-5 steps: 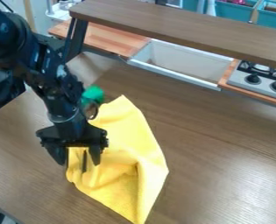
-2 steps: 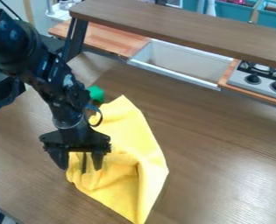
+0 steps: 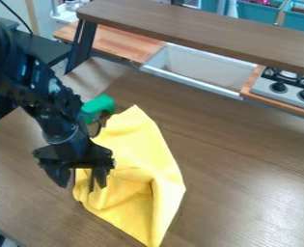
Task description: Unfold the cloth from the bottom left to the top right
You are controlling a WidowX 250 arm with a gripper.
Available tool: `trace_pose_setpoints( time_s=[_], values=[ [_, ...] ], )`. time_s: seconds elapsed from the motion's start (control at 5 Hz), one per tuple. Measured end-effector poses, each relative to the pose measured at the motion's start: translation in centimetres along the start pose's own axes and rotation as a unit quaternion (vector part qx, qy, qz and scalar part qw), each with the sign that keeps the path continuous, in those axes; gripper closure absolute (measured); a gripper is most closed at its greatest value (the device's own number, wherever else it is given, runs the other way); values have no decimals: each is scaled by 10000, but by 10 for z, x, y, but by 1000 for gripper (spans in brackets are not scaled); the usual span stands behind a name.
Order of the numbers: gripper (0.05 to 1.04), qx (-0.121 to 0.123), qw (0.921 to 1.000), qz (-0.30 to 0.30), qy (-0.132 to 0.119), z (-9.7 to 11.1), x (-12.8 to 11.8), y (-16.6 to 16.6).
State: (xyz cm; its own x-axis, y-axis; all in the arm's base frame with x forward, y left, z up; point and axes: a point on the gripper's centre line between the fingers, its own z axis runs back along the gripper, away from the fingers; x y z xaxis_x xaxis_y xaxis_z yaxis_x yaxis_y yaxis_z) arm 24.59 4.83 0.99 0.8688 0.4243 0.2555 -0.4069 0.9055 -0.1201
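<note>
Wood-grain tabletop (image 3: 244,164) bears the rumpled yellow cloth (image 3: 138,149) toward six o'clock; above its left edge, toward seven, the gripper (image 3: 81,183) hangs, fingers apart. Likely grasping step; next: pinch fabric, lift toward one.

Green object (image 3: 101,103) on wooden table (image 3: 244,164) — sink (image 3: 189,84), stove (image 3: 288,90) behind.

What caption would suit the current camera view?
Black pincer over the left edge of a crumpled yellow cloth, with a green object behind, on a brown wooden table.
</note>
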Motion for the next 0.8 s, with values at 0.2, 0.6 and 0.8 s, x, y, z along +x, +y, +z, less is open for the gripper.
trace_pose_setpoints(
  time_s=[0.2, 0.6, 0.8],
  values=[
    [85, -73, 9999, 9, -92, 2, 0, 6],
    [85, 256, 9996, 103, 94, -4, -1, 8],
    [85, 595, 9981, -36, 140, -7, 2, 3]
  ],
)
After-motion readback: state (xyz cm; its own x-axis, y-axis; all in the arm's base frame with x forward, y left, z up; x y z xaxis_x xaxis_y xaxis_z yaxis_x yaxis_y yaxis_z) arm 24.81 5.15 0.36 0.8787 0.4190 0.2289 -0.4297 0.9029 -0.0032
